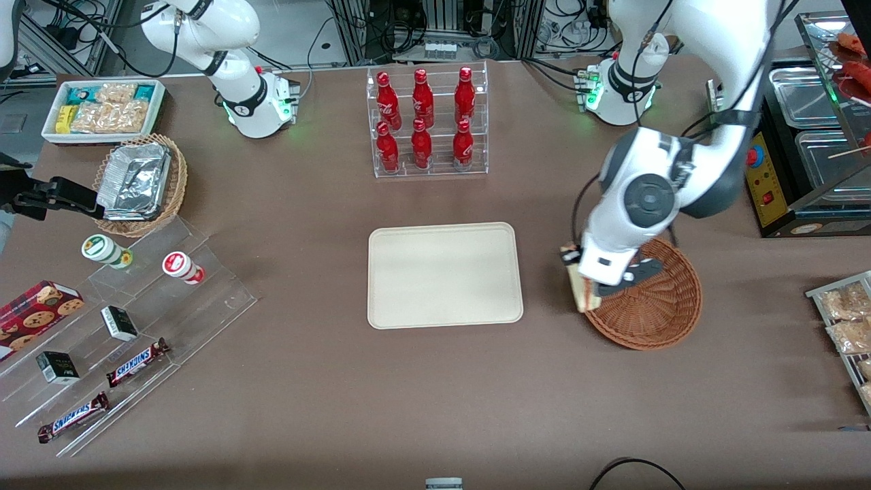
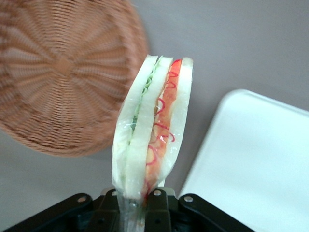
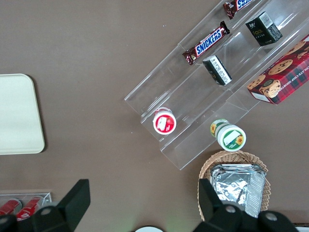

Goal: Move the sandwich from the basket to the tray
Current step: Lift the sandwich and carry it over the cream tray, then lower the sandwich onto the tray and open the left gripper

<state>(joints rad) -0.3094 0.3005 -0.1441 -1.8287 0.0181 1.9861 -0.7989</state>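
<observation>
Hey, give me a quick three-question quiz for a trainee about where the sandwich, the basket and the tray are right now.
1. True or false: the sandwich is lying flat inside the basket.
2. What does the tray carry? A) the sandwich B) a bottle C) nothing
3. Fill in: the gripper hangs over the basket's rim on the side toward the ____.

Key:
1. False. The gripper is shut on the sandwich and holds it clear of the basket.
2. C. The tray is bare.
3. Tray.
</observation>
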